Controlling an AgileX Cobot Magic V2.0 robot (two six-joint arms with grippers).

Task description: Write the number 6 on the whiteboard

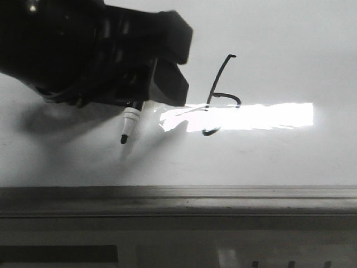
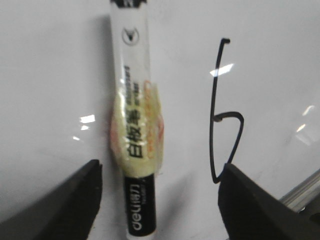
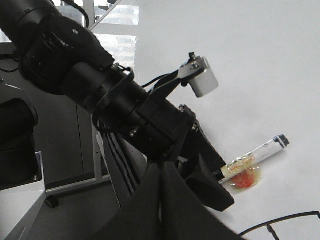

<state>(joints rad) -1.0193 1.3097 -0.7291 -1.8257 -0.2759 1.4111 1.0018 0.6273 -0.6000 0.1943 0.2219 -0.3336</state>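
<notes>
The left hand [image 1: 146, 99] stands over the whiteboard [image 1: 290, 39] with its two dark fingers [image 2: 70, 205] spread wide apart, and nothing is caught between them. A marker pen [image 2: 134, 120] lies flat on the board in the gap, nearer one finger than the other and touching neither in the left wrist view; its black end with white lettering sits closest to the hand, a patch of yellowish tape wraps its middle, and the clear barrel runs on away from the hand. In the front view the white nib section with its black tip [image 1: 124, 139] pokes out from beneath the hand. Just beyond the other finger is the number 6 [image 1: 221, 95], a thin black stroke with a long stem and a small angular loop, running roughly parallel to the pen and partly washed out by a bright glare across the board. The right hand [image 3: 165, 200] shows as dark fingers that seem pressed together, though the view is too close to be sure whether it is closed.
</notes>
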